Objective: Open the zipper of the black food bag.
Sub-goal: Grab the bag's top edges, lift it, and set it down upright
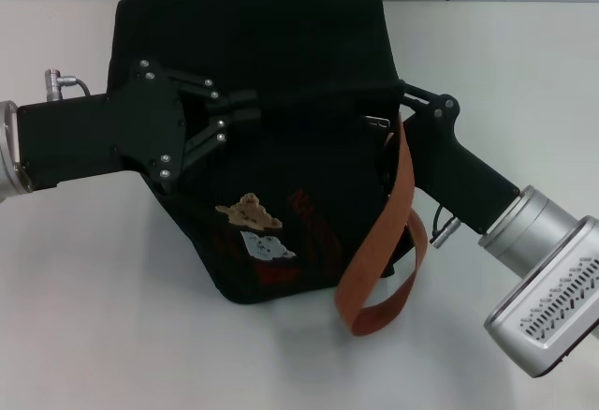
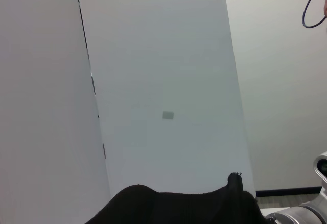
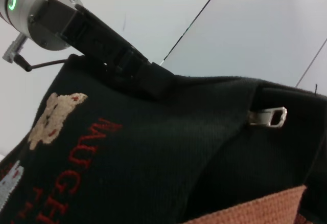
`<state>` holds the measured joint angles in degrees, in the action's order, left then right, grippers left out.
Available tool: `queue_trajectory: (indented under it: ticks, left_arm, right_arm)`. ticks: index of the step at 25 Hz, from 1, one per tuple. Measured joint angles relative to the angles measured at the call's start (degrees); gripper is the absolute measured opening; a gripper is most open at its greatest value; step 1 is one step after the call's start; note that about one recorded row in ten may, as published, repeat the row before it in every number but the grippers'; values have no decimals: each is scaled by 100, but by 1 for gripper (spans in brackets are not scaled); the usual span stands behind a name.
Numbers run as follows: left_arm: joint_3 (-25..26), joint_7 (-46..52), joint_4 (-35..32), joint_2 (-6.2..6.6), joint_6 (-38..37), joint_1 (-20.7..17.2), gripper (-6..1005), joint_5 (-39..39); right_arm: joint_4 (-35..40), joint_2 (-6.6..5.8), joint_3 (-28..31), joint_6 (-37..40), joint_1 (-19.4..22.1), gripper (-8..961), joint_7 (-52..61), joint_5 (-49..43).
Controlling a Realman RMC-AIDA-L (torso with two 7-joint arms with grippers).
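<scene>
My left end effector (image 1: 251, 109) reaches in from the tabletop's left edge w/ fingers narrowed, pinching the top fabric of the boxy black fabric food bag (image 1: 281, 195). The bag sits mid-tabletop (image 1: 112, 316), toward the far edge, tan bear patch (image 1: 247, 212) and red lettering facing me. My right end effector (image 1: 404, 101) comes from the right side, pressed at the bag's top rim; can't tell its finger state. Thin black zipper w/ small silver pull tab (image 3: 268, 116) lies just beside it. Orange-brown strap handle (image 1: 384, 251) hangs down the front.
</scene>
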<state>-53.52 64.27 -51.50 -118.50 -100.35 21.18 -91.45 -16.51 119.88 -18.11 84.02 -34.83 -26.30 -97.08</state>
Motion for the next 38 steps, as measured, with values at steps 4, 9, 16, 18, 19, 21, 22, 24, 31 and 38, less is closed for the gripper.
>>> queue_trajectory:
  ticks: [4, 9, 16, 18, 19, 21, 22, 24, 31, 38]
  left_arm:
    - [-1, 5, 0, -5, -15, 0, 78, -1]
    - [-1, 4, 0, -7, -53, -9, 78, -4]
    - [-1, -5, 7, -7, -64, -25, 78, -6]
    - [0, -6, 8, -7, -64, -26, 78, -6]
    - [0, -6, 8, -7, -64, -27, 78, -6]
    - [0, -7, 8, -7, -64, -27, 78, -6]
    - [0, -7, 8, -6, -64, -27, 78, -6]
    - [0, -8, 8, -6, -64, -27, 78, -6]
    - [33, -17, 106, -7, -64, 5, 78, -3]
    - [56, -27, 157, -6, -60, 10, 78, -2]
  right_arm:
    - [-1, 0, -43, 0, 0, 270, 0, -7]
    - [-1, 0, -53, -14, -6, 264, 0, -25]
    - [-1, 0, -4, -45, -8, 114, 0, -234]
    - [-1, 0, -3, -47, -11, 55, 0, -235]
    - [-1, 0, -4, -48, -16, 25, 0, -236]
    - [-1, 0, -11, -49, -23, -3, -1, -237]
    - [-1, 0, -17, -52, -25, -3, -1, -237]
    - [-1, 0, -26, -55, -26, -2, -2, -238]
    - [-1, 0, 0, -60, -8, -1, -4, -241]
    - [-1, 0, 8, -62, 1, -1, -6, -217]
